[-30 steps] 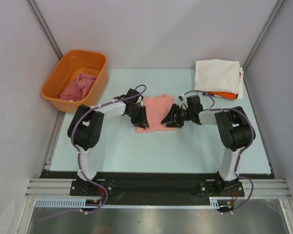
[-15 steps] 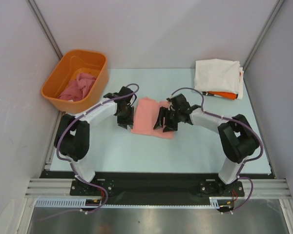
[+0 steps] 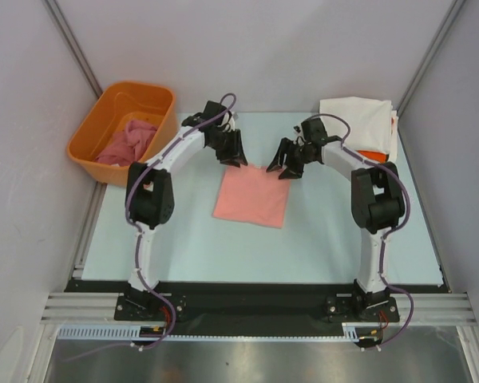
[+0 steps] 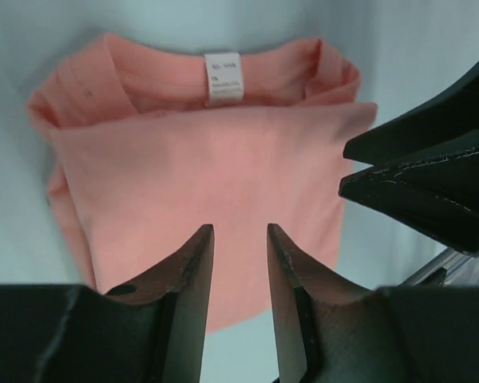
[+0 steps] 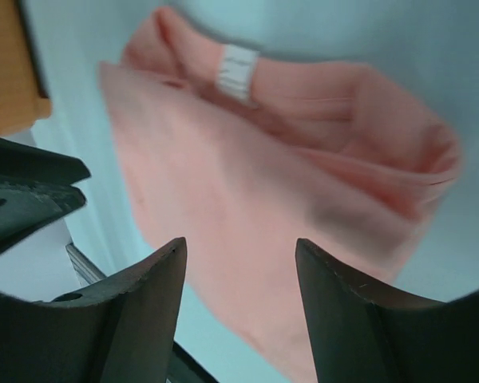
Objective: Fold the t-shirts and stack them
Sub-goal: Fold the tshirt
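I judged the fold on the salmon-pink shirt (image 3: 251, 197) done, which left the carry to the stack as the step in hand. To do it well I would have brought both sets of fingers down on opposite edges and pinched every layer at once, not just the top one. I would then have lifted both sides level and together so the square did not sag open. It should land squarely on the cream-white shirt (image 3: 355, 121) at the far right of the table (image 3: 184, 239), not half off it.

The left fingers (image 4: 193, 271) stood a little parted with nothing between them. The right fingers (image 5: 156, 279) were spread wider, also empty. Both hung over the far edge of the shirt, just clear of the cloth as far as I could tell.

The shirt lay near the middle of the table as a rough square, slightly turned. Its collar edge, with the white label (image 4: 224, 77), peeped out from under the top layer on the far side. One corner looked puffed and loose from the right wrist view, so I expected it to slip first.

An orange shirt (image 3: 369, 154) showed under the cream-white one. A rose-pink shirt (image 3: 129, 142) sat crumpled in the tub (image 3: 104, 108) at the far left, not yet folded.
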Tool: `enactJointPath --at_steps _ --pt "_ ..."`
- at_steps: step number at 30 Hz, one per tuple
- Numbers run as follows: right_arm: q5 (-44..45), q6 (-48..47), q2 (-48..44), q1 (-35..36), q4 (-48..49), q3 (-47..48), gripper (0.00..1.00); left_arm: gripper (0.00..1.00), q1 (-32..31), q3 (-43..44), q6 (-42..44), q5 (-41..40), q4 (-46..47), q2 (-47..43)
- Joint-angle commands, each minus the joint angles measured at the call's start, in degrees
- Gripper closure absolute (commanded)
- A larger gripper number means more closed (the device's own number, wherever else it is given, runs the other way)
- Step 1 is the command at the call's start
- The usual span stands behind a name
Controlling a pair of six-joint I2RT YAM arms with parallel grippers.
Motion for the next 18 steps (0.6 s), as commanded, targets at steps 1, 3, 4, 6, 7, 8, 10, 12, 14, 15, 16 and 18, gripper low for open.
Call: enactJointPath --at_steps 1,3,4,6,7,8,10,12,14,15,16,18 --pt "-3.0 -2.3 4.9 -2.5 -2.2 2.2 0.38 0.62 1.8 6.2 -1.6 6.6 -0.4 8.3" --pt "-3.3 -2.9 7.2 -3.3 -1.1 2.0 0.38 0.62 2.3 7.5 -2.1 6.7 0.2 11.1" --pt "-3.1 -3.6 7.9 -4.1 -0.5 2.0 0.38 0.62 2.4 7.4 -2.3 5.6 0.8 13.0" --pt "-3.4 -4.0 10.1 -5.0 -0.2 2.2 0.38 0.62 2.9 7.3 -2.2 4.7 1.5 14.5" --pt "-3.8 -4.2 10.6 -5.8 -0.1 2.4 0.39 0.62 3.3 7.2 -2.1 4.2 1.6 15.7" --pt "-4.1 -4.2 11.1 -6.3 -0.1 2.4 0.39 0.63 3.6 7.3 -2.0 3.3 1.7 16.1" --pt "-4.6 -4.4 11.3 -7.5 -0.1 2.4 0.39 0.63 4.8 7.0 -1.7 2.4 1.7 16.5" --pt "-4.9 -4.7 10.7 -8.3 -0.8 2.2 0.39 0.63 5.9 6.9 -1.2 0.4 0.9 16.0" --pt "-4.5 -5.2 8.7 -9.4 -2.2 2.3 0.38 0.62 6.6 7.6 -0.1 -2.0 -0.8 14.4" --pt "-4.1 -5.7 7.5 -9.8 -3.0 2.2 0.36 0.62 7.1 8.1 0.4 -4.5 -2.5 13.7" --pt "-3.7 -6.0 6.3 -10.1 -3.6 2.0 0.35 0.62 7.2 8.4 1.5 -5.6 -3.5 12.6" --pt "-2.7 -6.5 2.4 -10.6 -4.5 1.0 0.32 0.59 7.1 9.7 2.4 -7.6 -6.1 8.6"
